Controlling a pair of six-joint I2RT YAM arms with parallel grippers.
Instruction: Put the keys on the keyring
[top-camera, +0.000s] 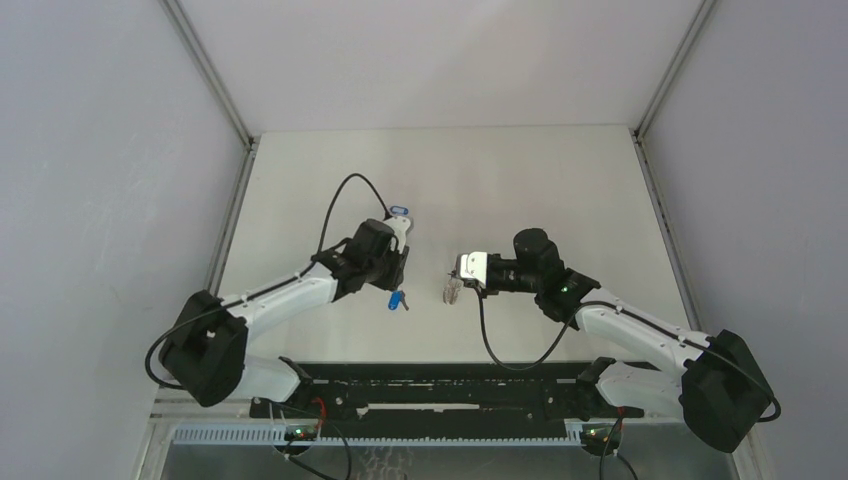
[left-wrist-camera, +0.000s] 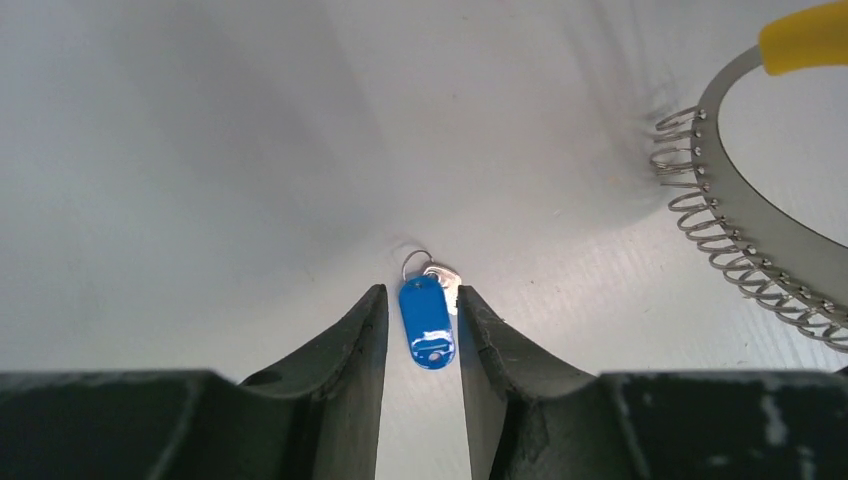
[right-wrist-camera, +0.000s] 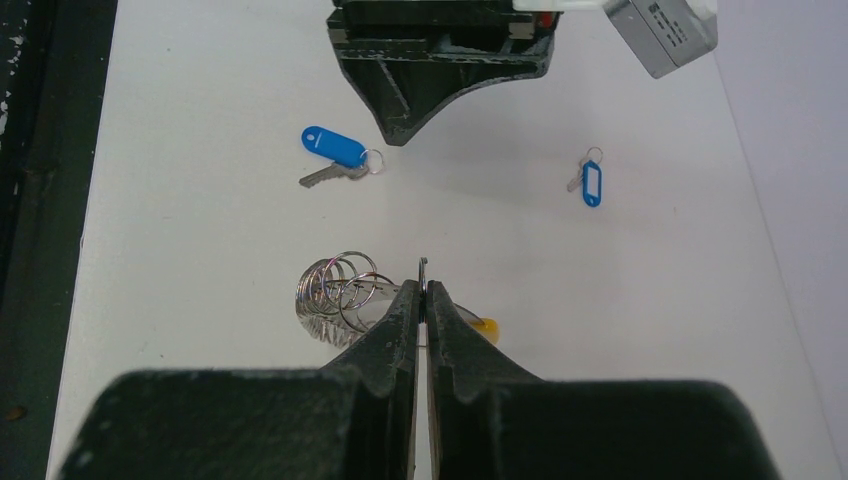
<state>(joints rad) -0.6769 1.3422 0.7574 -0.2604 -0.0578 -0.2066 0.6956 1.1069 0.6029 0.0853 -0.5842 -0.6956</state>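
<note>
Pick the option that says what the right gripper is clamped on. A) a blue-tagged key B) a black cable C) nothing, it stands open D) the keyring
D: in the right wrist view the right gripper is shut on the thin metal band of the keyring, whose wire loops fan out just beside its fingers.

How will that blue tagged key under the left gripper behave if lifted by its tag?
Probably very light: the key and its blue tag look tiny. Likely floppy, since a thin split ring joins them, so the key would dangle. Pushed, it should slide rather than roll, lying flat on the table.
</note>
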